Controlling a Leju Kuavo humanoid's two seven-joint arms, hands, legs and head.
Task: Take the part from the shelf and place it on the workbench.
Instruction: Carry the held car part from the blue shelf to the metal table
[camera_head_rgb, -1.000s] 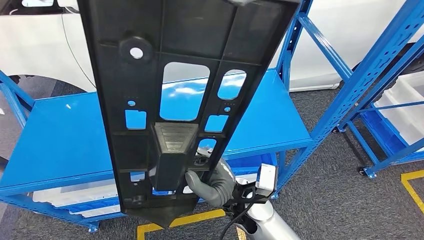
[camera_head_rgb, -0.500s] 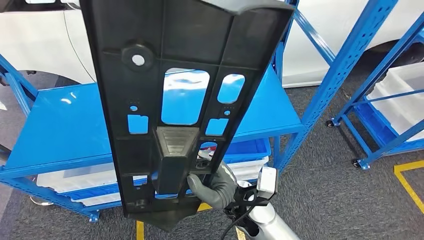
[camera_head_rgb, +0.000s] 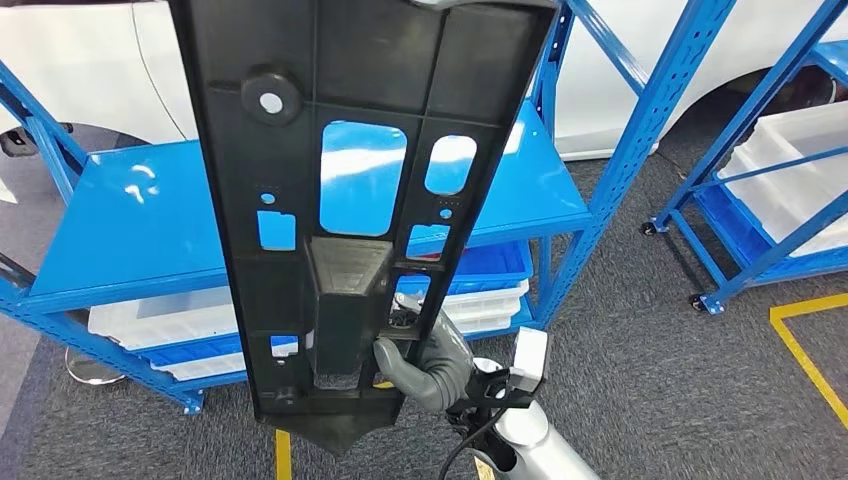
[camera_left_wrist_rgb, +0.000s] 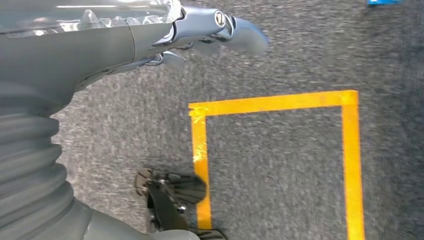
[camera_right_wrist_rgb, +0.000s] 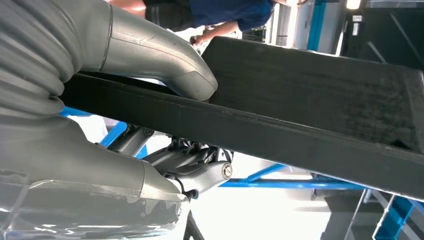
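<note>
My right hand (camera_head_rgb: 425, 362) holds the big black part (camera_head_rgb: 350, 200) up in the air in front of the blue shelf (camera_head_rgb: 150, 225). Its thumb presses on one side and its fingers (camera_right_wrist_rgb: 200, 175) clamp the other. My left hand (camera_left_wrist_rgb: 150, 30) hangs over the grey floor (camera_left_wrist_rgb: 280, 165), fingers loose, holding nothing

1 black part (camera_head_rgb: 350, 200), 2 blue shelf racks (camera_head_rgb: 130, 230) (camera_head_rgb: 770, 180), 1 person (camera_right_wrist_rgb: 220, 12), 2 robot hands (camera_head_rgb: 425, 360) (camera_left_wrist_rgb: 215, 30).
</note>
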